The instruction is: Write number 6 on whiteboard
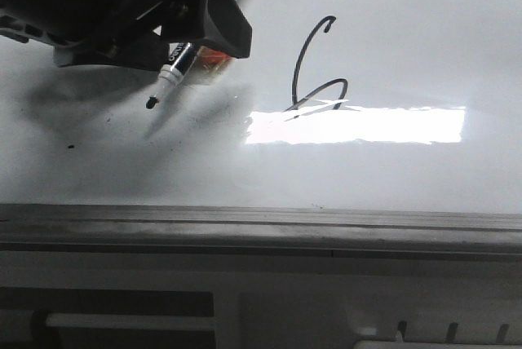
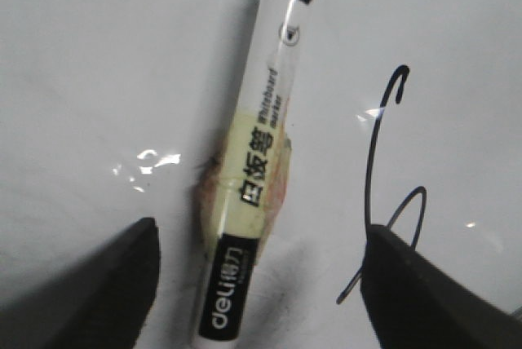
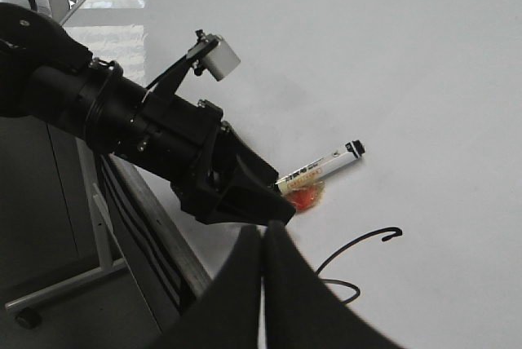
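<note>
Black number 6 (image 1: 314, 64) sits right of left hand (image 1: 214, 39) (well apart).

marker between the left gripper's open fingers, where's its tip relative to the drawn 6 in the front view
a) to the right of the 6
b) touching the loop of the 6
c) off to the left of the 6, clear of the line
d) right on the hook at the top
c: in the front view the marker between the left gripper's open fingers has its tip well to the left of the number 6 on the whiteboard, with bare board between them.
</note>
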You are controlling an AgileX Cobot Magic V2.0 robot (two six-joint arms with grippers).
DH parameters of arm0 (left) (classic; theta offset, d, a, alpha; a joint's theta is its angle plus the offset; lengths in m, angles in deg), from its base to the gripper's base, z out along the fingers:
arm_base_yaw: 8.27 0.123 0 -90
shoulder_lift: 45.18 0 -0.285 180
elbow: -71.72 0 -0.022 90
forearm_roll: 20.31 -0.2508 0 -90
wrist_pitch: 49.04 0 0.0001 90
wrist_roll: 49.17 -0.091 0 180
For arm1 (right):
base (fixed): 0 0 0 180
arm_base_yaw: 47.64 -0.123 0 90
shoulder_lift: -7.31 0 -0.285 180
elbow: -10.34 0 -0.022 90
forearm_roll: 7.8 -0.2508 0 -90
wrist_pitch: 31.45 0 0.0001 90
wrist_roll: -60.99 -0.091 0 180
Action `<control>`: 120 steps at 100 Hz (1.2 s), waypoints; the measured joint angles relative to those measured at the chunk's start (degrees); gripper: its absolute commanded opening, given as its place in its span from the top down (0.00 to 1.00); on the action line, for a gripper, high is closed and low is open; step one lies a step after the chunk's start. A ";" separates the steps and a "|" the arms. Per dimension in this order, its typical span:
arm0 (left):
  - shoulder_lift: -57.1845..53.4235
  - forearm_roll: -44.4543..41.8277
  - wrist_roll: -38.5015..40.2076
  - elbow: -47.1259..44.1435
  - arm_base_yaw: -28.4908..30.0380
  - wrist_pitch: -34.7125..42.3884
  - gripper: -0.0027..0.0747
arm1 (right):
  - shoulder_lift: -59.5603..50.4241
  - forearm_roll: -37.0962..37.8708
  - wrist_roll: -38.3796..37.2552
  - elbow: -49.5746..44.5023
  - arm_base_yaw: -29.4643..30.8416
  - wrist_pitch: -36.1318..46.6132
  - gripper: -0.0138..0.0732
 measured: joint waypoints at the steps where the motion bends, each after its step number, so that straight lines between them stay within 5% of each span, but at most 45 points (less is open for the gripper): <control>1: -0.25 0.00 0.00 0.00 0.00 0.12 0.24 | 0.00 0.00 0.00 0.00 0.00 0.00 0.91; 16: -4.50 0.40 -2.32 -0.90 -0.66 4.48 0.26 | -2.60 1.26 0.00 0.00 0.00 -2.89 0.91; 28: -13.16 0.66 -8.22 -1.43 -3.40 5.96 0.38 | -7.10 5.15 0.00 -0.20 0.00 -7.79 0.91; 40: -23.69 0.66 -13.95 -4.16 -6.50 5.95 0.56 | -13.77 12.08 -4.04 -2.17 0.00 -11.55 0.91; 58: -37.89 0.80 -16.16 -12.27 -8.16 6.09 0.99 | -25.52 25.28 -19.83 -7.98 0.00 -17.89 0.91; 80: -48.04 1.81 -16.27 -20.50 -8.27 6.46 0.99 | -31.46 26.95 -22.83 -11.90 0.00 -20.00 0.91; 120: -48.92 2.09 -16.27 -24.21 -8.25 6.80 0.99 | -31.46 27.07 -22.95 -12.43 0.09 -20.09 0.91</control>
